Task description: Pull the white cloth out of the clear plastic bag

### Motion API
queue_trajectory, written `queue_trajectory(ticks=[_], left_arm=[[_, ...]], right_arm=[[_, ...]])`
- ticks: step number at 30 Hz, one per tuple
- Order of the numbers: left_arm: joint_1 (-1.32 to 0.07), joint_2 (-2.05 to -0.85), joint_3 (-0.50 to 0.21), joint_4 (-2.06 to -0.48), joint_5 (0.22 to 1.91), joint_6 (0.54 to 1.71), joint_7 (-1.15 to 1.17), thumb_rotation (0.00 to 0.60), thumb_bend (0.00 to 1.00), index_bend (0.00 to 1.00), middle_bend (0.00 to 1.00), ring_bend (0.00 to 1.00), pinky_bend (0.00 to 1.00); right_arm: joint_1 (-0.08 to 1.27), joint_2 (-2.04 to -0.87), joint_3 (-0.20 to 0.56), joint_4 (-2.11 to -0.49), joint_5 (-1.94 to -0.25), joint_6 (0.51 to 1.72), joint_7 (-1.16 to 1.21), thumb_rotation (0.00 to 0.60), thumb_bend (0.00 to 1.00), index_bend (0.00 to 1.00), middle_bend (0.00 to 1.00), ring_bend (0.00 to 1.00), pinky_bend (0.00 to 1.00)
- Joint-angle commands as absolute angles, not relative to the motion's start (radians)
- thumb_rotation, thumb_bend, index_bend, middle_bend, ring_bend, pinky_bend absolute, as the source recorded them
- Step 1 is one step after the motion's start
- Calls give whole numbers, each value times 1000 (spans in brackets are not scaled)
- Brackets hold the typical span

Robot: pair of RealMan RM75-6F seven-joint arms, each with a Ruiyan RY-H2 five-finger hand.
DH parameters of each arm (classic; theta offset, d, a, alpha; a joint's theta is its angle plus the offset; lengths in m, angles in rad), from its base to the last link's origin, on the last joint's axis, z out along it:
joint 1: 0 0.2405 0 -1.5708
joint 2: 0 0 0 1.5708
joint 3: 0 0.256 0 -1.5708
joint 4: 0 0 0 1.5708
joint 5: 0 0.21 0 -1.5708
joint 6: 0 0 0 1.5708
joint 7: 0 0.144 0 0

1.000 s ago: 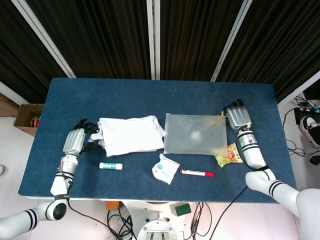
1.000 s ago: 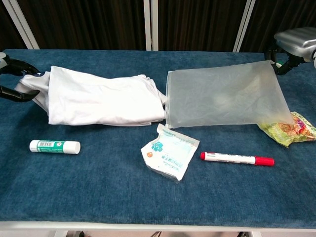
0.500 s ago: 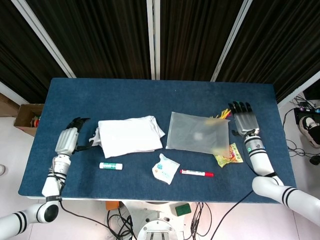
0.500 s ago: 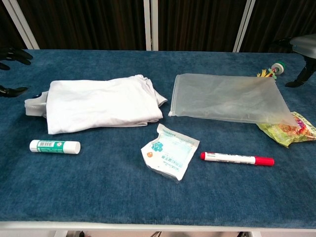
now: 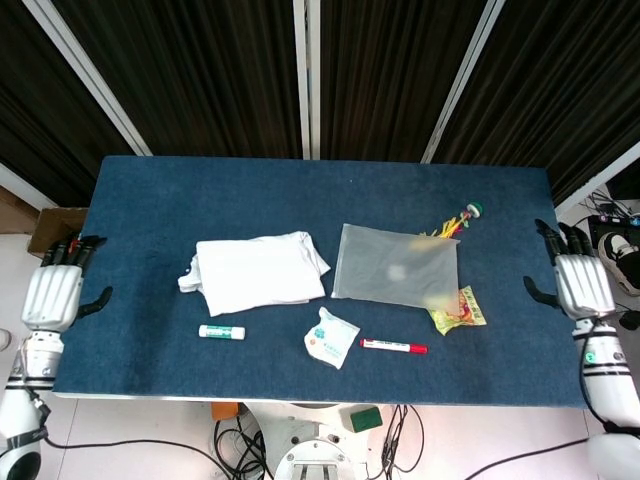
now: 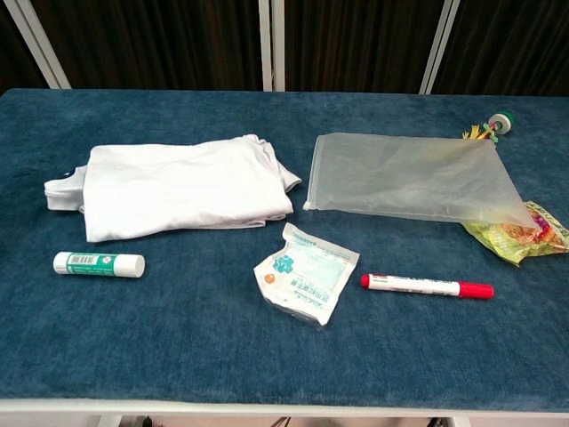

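Observation:
The white cloth (image 5: 256, 273) (image 6: 178, 187) lies folded on the blue table, left of centre and wholly outside the bag. The clear plastic bag (image 5: 396, 266) (image 6: 409, 176) lies flat and empty just to the right of it, a small gap between them. My left hand (image 5: 52, 292) hangs off the table's left edge, fingers apart, holding nothing. Beyond the right edge my right hand (image 5: 577, 283) is likewise open and empty. Neither hand shows in the chest view.
A glue stick (image 5: 221, 331) (image 6: 98, 263) lies in front of the cloth. A white sachet (image 5: 331, 337) (image 6: 305, 272) and a red marker (image 5: 393, 346) (image 6: 427, 286) lie near the front. A yellow snack packet (image 5: 460, 308) (image 6: 524, 233) sits under the bag's right corner. A small coloured toy (image 5: 462, 216) (image 6: 492, 124) lies behind.
Both hands have let go and pulled outward off the table's sides. The cloth and the bag have settled flat and lie still.

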State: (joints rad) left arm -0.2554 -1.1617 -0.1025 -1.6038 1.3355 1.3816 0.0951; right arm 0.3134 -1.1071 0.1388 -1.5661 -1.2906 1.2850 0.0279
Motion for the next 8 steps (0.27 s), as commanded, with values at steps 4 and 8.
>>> queue_trajectory(ticks=[4,8], left_arm=[[-120,-1087,-14,-1713,1437,1532,63,600,264,186,143,51,120],[-70,-1089,16,-1729,1479,1593,85,600,260,186,143,51,120]], right_arm=[[168,-1045,62,-1599,-1418,1459,123,600,299,57,196,37,100],[138,-1054,47,-1581,-1440,1484,148,600,299,57,195,37,100]])
